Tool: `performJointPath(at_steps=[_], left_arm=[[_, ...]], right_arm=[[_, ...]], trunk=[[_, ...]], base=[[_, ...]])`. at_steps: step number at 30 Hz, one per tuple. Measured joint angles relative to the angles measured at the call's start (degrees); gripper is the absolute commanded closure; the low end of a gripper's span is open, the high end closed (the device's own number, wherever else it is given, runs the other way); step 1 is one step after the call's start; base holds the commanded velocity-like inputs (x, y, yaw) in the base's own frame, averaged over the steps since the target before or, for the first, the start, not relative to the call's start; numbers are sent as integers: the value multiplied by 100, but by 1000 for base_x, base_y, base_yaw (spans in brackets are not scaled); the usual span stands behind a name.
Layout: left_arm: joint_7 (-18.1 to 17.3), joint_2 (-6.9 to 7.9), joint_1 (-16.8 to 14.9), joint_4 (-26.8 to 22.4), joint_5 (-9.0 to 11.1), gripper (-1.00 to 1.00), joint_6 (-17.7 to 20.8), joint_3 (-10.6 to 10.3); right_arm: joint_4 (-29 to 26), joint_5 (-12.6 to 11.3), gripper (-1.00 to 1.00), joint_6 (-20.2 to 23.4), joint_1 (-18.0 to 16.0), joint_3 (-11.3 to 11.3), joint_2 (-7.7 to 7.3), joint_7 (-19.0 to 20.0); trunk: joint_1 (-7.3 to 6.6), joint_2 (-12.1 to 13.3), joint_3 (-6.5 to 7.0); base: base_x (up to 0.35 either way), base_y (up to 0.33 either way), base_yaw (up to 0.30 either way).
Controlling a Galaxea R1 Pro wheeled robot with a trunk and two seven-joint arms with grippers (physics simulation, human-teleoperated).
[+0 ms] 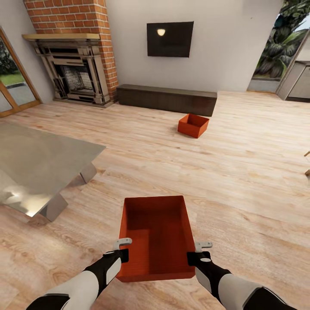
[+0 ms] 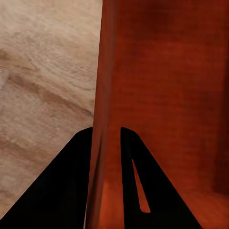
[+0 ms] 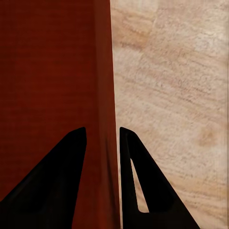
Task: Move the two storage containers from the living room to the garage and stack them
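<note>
I hold one orange-red storage container (image 1: 157,234) in front of me above the light wood-plank floor of the living room. My left gripper (image 1: 123,249) is shut on its left wall (image 2: 107,95), one finger inside and one outside. On the right wall (image 3: 105,95) my right gripper (image 1: 196,254) is shut the same way. The second storage container (image 1: 193,125) sits on the planks farther off, just in front of the low dark cabinet (image 1: 168,99).
A shiny metal table (image 1: 38,165) stands close at my left. Behind it are the brick fireplace (image 1: 75,64) and a wall TV (image 1: 169,39). An opening to greenery (image 1: 280,47) lies at the far right. Bare planks stretch between me and the far container.
</note>
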Motion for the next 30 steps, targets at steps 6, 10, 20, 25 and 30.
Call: performJointPath(at_steps=[6, 10, 20, 25, 30], left_arm=[[1, -2, 0, 0, -5, 100, 1, 8], [-1, 2, 0, 1, 8, 100, 0, -5], [-1, 3, 0, 4, 0, 100, -3, -34], [-1, 1, 0, 4, -5, 100, -3, -31], [-2, 4, 0, 4, 3, 100, -3, -30]], right_arm=[[-7, 0, 100, 7, 0, 3, -4, 1], [-4, 3, 100, 5, 0, 0, 1, -4], [82, -6, 100, -79, -1, -33, 24, 18], [85, -1, 100, -82, -1, -41, 22, 23], [66, 0, 100, -63, -1, -31, 20, 14]], trunk=[[-132, 241, 108], [-220, 401, 180], [-439, 802, 359], [-549, 1003, 449], [-659, 1203, 539]], base=[[0, 0, 0], [0, 0, 0], [0, 0, 0], [0, 0, 0], [0, 0, 0]])
